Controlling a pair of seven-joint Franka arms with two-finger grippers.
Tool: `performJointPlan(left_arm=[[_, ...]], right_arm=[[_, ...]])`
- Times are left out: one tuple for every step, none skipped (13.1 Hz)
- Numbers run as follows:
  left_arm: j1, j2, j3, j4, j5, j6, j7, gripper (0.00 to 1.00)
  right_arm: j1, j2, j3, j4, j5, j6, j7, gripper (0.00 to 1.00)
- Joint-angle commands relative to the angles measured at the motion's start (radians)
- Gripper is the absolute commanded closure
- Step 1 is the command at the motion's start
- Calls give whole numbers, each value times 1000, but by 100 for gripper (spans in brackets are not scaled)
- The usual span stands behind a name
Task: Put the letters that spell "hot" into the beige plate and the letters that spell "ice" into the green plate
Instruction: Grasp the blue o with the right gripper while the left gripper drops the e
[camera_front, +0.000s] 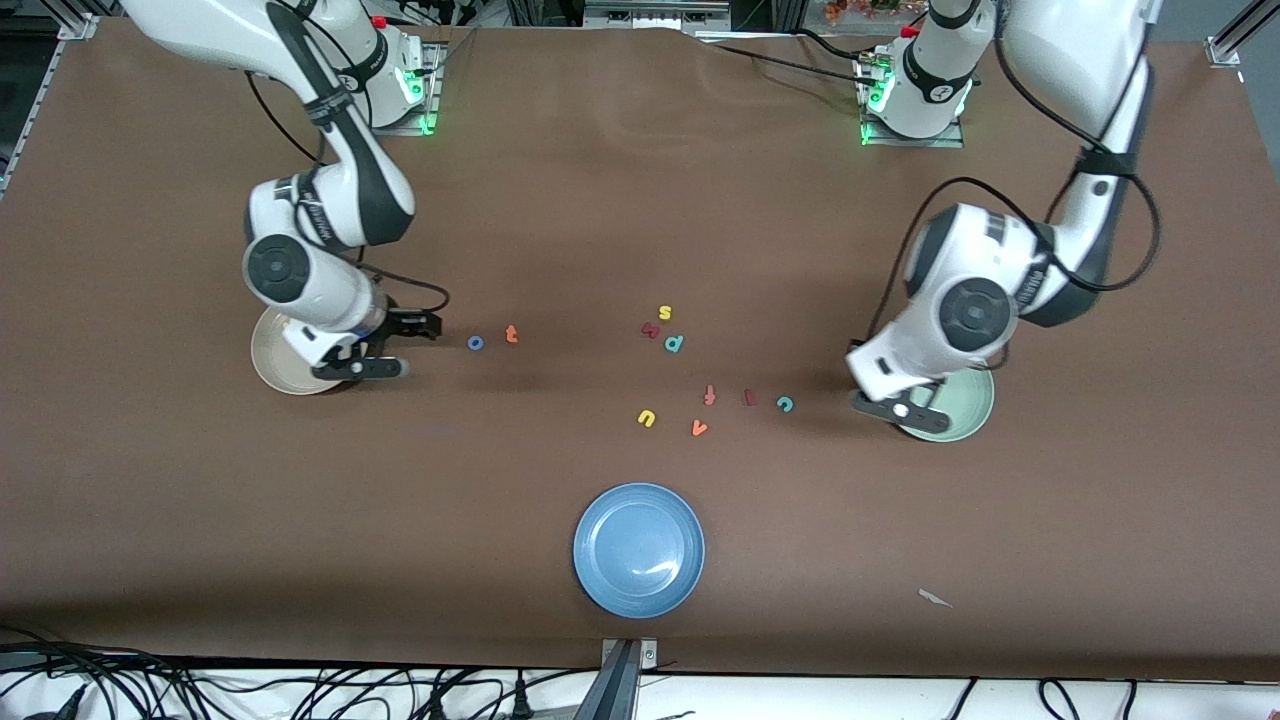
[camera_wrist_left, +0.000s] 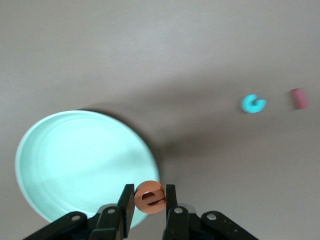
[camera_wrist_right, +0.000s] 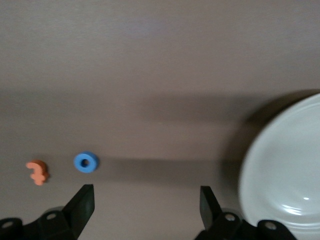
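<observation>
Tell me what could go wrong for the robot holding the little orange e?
The left gripper pinches the orange e right over the green plate's rim, so if dropped now it might bounce onto the table. The teal c and red i lie close together, so grabbing one could nudge the other. The open right gripper hangs empty beside the beige plate.

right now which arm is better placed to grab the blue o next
Right, likely: the right gripper hangs open by the beige plate, near the blue o. The left gripper holds the orange e.
</observation>
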Motion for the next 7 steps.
performJointPlan(left_arm=[[83,37,-10,-4,19,33,89,91],[94,49,-10,-15,19,62,100,91],[94,65,-10,-21,19,72,104,91],[95,81,-10,-23,18,78,103,90],[94,92,-10,-32,19,102,103,89],[100,92,-10,-55,19,130,104,84],[98,94,-11,-78,19,162,104,81]], right_arm=[[19,73,24,15,12,82,66,7],[28,88,24,15,12,116,84,7],[33,105,24,13,12,147,101,7],[43,117,24,13,12,173,118,7],[59,127,24,13,12,188,127,7],[62,140,24,15,12,195,136,8],[68,142,24,13,12,198,144,8]])
